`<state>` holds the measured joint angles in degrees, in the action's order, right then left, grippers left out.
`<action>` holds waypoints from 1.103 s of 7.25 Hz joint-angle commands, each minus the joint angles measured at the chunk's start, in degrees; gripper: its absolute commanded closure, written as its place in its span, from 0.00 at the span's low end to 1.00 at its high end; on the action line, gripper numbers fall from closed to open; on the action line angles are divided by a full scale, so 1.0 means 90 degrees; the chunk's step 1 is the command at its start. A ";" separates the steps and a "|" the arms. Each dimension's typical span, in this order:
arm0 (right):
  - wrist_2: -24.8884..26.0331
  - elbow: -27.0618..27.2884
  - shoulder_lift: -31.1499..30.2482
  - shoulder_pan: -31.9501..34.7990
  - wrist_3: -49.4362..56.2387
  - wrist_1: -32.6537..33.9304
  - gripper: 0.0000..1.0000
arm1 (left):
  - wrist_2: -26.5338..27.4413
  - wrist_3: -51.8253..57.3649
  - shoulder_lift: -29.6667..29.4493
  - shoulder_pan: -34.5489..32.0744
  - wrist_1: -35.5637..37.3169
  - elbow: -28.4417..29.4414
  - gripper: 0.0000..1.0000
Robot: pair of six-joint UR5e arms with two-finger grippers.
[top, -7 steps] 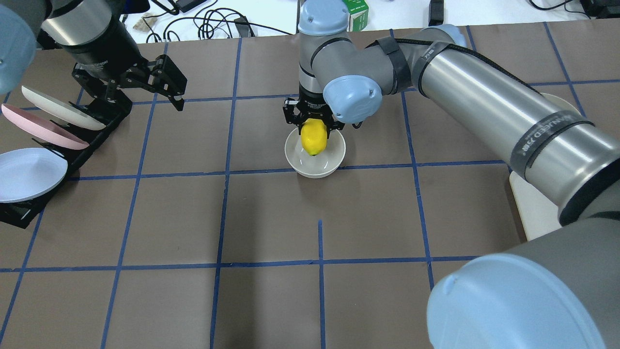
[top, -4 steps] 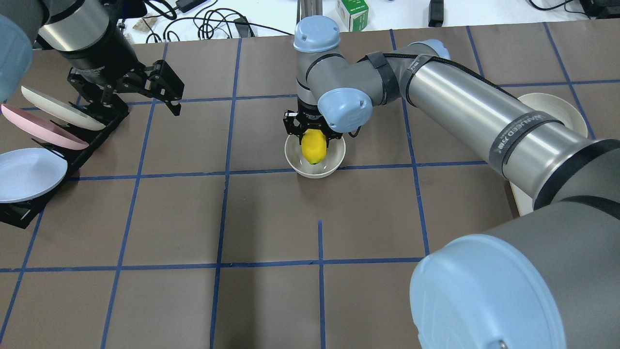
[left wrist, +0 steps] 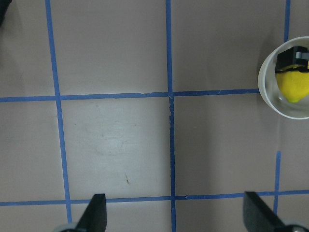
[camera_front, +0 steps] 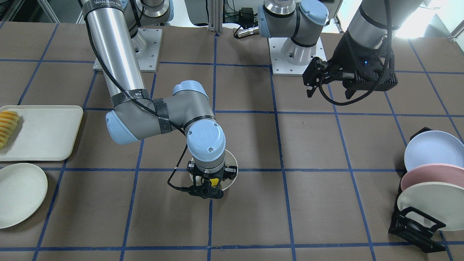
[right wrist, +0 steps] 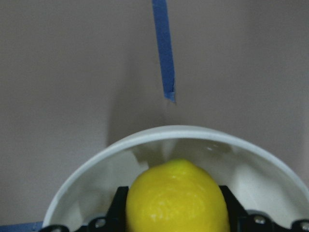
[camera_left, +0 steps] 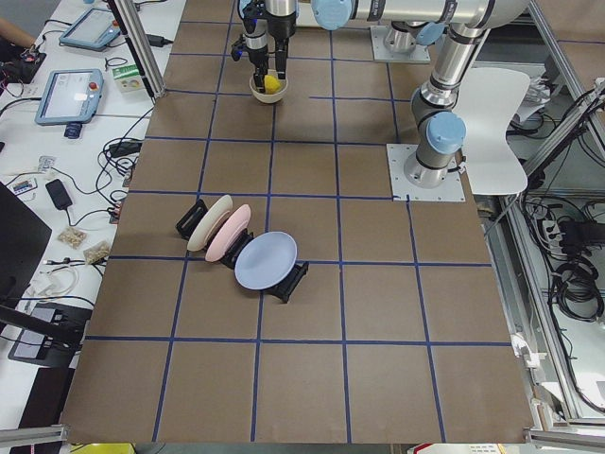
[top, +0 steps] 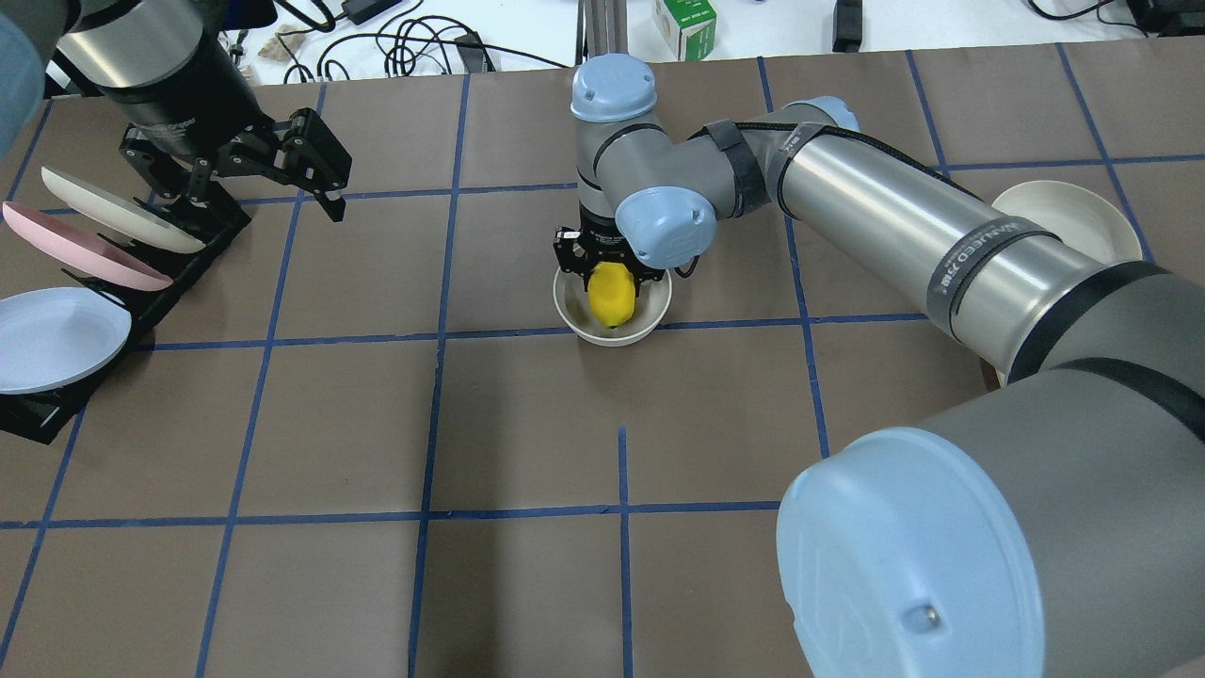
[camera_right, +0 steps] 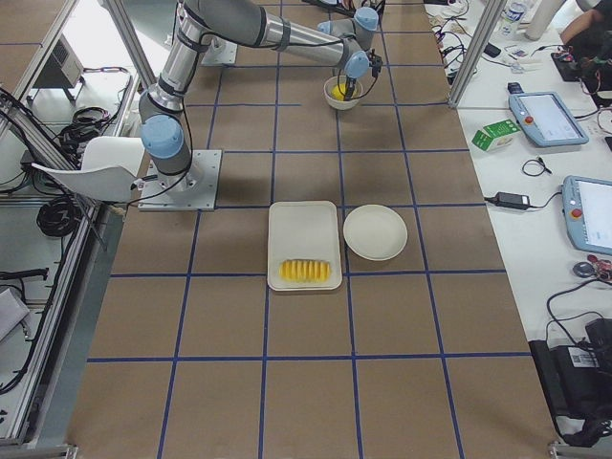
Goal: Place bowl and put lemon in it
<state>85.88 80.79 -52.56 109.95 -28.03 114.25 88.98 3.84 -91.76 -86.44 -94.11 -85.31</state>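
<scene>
The off-white bowl [top: 573,318] stands on the table near the middle, also seen in the front-facing view [camera_front: 233,161]. My right gripper [top: 610,273] points straight down into it and is shut on the yellow lemon [top: 610,296], which hangs low inside the bowl. In the right wrist view the lemon [right wrist: 176,198] sits between the black fingers [right wrist: 118,208] inside the bowl's rim [right wrist: 169,131]. My left gripper [top: 318,179] is open and empty, raised at the far left near the plate rack. Its wrist view shows the bowl [left wrist: 268,96] and lemon [left wrist: 293,86] at the right edge.
A black rack [top: 179,254] with cream, pink and blue plates stands at the left edge. A flat cream plate [camera_front: 18,192] and a cream tray [camera_front: 47,134] with sliced orange-yellow food [camera_front: 7,127] lie on my right side. Cables and a green box lie beyond the far edge.
My right gripper has lowered the lemon deeper into the bowl. My left arm has drifted slightly back and to the left.
</scene>
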 commanded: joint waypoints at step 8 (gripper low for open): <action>0.0541 0.0046 -0.2878 -0.1774 0.1771 -0.2828 0.00 | -0.0004 -0.0163 -0.0029 0.0005 -0.0022 0.0075 0.00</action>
<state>87.75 80.81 -74.23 98.06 -18.44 93.18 88.88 2.37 -92.10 -86.43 -94.31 -84.63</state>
